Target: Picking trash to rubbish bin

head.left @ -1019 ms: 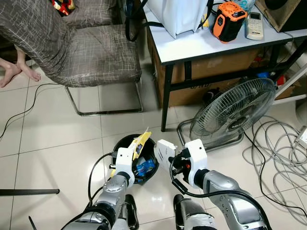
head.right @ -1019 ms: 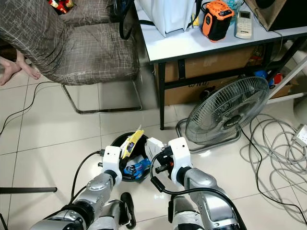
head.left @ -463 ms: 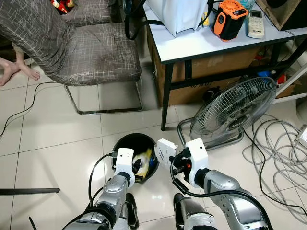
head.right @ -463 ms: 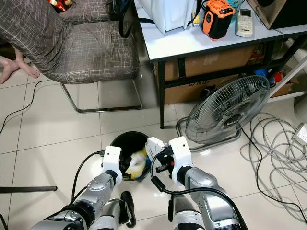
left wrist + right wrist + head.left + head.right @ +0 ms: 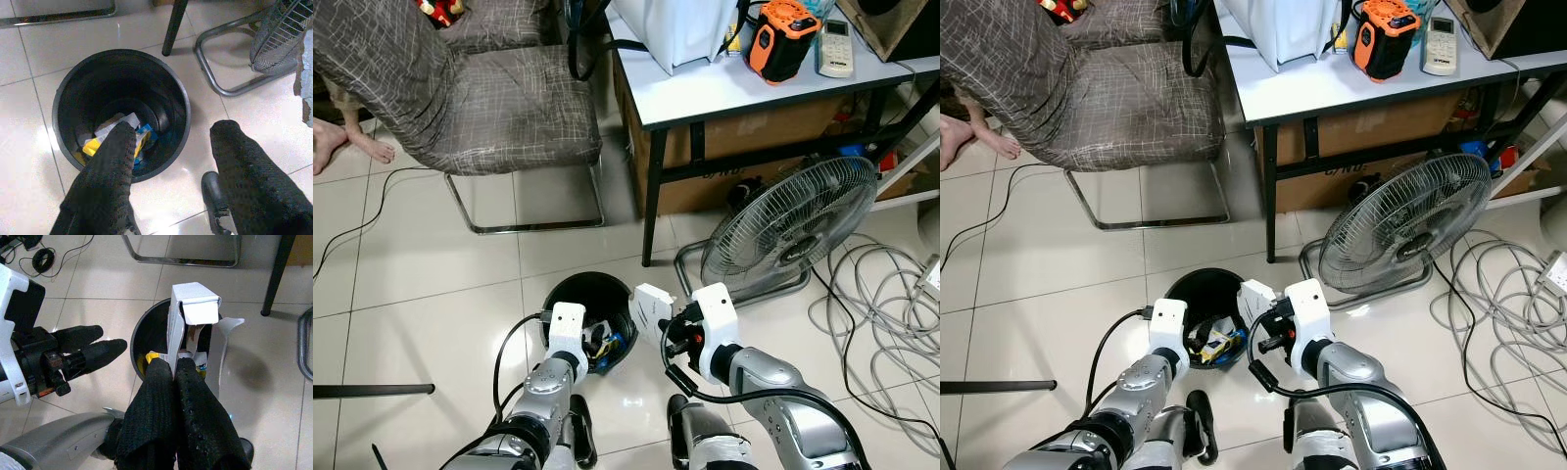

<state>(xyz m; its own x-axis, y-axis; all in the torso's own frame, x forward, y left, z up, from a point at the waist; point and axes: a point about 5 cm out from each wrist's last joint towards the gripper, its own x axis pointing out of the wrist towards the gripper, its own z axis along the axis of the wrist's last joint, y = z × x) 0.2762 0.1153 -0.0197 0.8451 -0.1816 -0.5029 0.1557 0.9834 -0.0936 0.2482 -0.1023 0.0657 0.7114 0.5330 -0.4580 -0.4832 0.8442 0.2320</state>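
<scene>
A black rubbish bin (image 5: pixel 592 299) stands on the tiled floor (image 5: pixel 431 284), near the leg of the desk (image 5: pixel 705 93) and beside a standing fan (image 5: pixel 793 230). Inside it, on the bottom, lie a yellow wrapper (image 5: pixel 98 143) and some blue and white trash (image 5: pixel 145 134).

The left pincer (image 5: pixel 168 161) hangs over the near rim of the bin with its two black fingers (image 5: pixel 110 171) spread apart and nothing between them. The right pincer (image 5: pixel 175 369) is just beside the bin, at its right side. Its fingers are pressed together on a white carton (image 5: pixel 188 313), which stands upright above the bin's rim.

A chair (image 5: pixel 499 108) with grey cloth is further back on the floor.
</scene>
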